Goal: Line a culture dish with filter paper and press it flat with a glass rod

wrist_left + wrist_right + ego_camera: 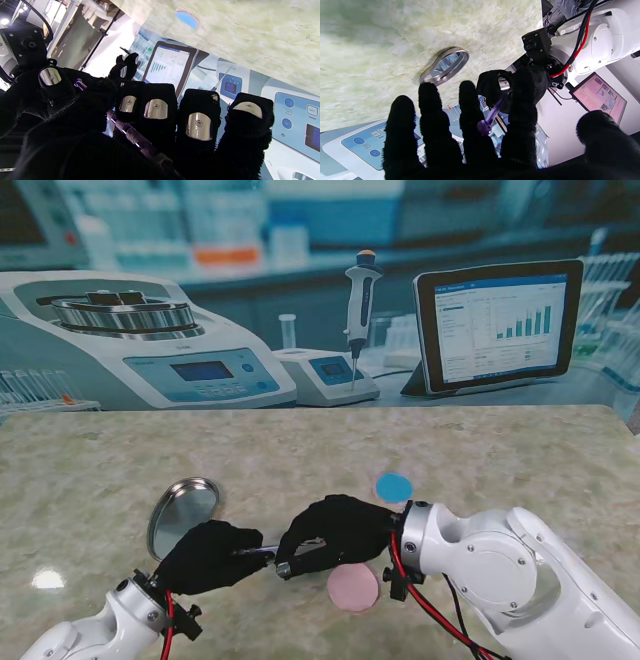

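The worktop (520,450), a pale marbled slab, ran from a printed lab backdrop (200,330) at its far edge to the near edge where both arms came up, and most of its far half and both side margins lay bare, leaving wide room toward the far corners. Near the near edge, a little left of the middle, the two black-gloved hands met above the surface. The right hand (335,530) reached in from the near right corner with its fingers (432,120) spread and straight in its own wrist view, so it read as released, though from the stand view I could not tell whether its fingertips touched the rod. The left hand (208,556) rose from the near left corner, clenched around the glass rod (262,551); the left wrist view showed the clear rod (135,137) running across the palm under curled fingers, its free end poking out toward the right hand. The culture dish (183,513), a shallow metal-rimmed round, sat just beyond the left hand, toward the left side but well clear of the left edge. A pink paper disc (353,587) lay nearer to me than the right hand, close to the near edge. A smaller blue paper disc (394,487) lay just beyond the right wrist, near the worktop's middle.
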{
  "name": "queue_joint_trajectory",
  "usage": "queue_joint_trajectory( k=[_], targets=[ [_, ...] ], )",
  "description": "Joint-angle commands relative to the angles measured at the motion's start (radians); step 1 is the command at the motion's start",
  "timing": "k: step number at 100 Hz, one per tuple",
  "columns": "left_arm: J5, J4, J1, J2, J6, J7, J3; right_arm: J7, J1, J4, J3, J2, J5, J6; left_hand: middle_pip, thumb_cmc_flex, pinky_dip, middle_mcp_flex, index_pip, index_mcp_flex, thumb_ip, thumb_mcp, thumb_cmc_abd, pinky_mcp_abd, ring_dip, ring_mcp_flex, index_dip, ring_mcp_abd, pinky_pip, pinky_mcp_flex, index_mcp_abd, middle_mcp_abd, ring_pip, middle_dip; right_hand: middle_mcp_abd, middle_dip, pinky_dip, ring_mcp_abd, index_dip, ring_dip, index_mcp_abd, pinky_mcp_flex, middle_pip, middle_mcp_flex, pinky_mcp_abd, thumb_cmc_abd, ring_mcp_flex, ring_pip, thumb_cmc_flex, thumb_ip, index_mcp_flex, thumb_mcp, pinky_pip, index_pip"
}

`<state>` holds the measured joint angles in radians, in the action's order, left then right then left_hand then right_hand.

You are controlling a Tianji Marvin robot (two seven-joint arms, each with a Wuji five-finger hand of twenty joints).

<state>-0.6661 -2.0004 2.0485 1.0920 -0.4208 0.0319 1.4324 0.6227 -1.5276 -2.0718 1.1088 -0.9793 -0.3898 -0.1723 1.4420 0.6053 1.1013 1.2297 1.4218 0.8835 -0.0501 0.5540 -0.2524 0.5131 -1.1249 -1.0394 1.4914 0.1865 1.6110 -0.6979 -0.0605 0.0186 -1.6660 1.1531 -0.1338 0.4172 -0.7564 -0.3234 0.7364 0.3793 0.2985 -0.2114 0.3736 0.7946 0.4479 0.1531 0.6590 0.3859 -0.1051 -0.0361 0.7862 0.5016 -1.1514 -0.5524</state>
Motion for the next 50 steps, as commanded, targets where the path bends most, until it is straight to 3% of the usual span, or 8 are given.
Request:
queue_joint_trajectory(
  k=[1,31,50],
  targets=[
    [0.000,-0.008,0.007,0.000,-0.002,-0.003,0.002,0.014,-0.008,-0.014,0.003,0.005,-0.008,0.008,0.064,-0.015,0.019,0.045,0.037,0.030,0.022,0.035,0.014,0.067,0.003,-0.039,0.068,0.015,0.068,-0.014,0.032,0.011,-0.064,0.008,0.023,-0.012,0.024,0.006,-0.009,-0.018,0.039,0.039,-0.024,-0.043,0.026,-0.007,-0.048,-0.049,-0.009,-0.021,-0.050,-0.019,0.028,0.015],
    [0.008,-0.006,0.012,0.001,-0.002,-0.004,0.013,0.021,-0.057,-0.057,0.056,0.006,-0.024,0.007,0.063,-0.016,0.018,0.045,0.037,0.030,0.021,0.039,0.011,0.067,0.003,-0.039,0.068,0.015,0.068,-0.014,0.032,0.011,-0.064,0.008,0.042,-0.028,0.046,0.019,-0.026,-0.035,0.064,0.114,-0.059,-0.134,0.009,-0.003,-0.146,-0.086,-0.037,-0.021,-0.119,-0.032,0.084,0.044],
    [0.012,-0.003,0.018,0.002,0.002,-0.005,0.027,0.028,-0.110,-0.092,0.116,0.007,-0.020,0.001,0.063,-0.017,0.018,0.045,0.037,0.030,0.020,0.040,0.010,0.066,0.003,-0.039,0.068,0.015,0.068,-0.014,0.032,0.011,-0.064,0.008,0.067,-0.053,0.065,0.061,-0.063,-0.051,0.080,0.172,-0.095,-0.186,-0.014,-0.008,-0.213,-0.119,-0.051,-0.020,-0.183,-0.045,0.143,0.087]
  ],
)
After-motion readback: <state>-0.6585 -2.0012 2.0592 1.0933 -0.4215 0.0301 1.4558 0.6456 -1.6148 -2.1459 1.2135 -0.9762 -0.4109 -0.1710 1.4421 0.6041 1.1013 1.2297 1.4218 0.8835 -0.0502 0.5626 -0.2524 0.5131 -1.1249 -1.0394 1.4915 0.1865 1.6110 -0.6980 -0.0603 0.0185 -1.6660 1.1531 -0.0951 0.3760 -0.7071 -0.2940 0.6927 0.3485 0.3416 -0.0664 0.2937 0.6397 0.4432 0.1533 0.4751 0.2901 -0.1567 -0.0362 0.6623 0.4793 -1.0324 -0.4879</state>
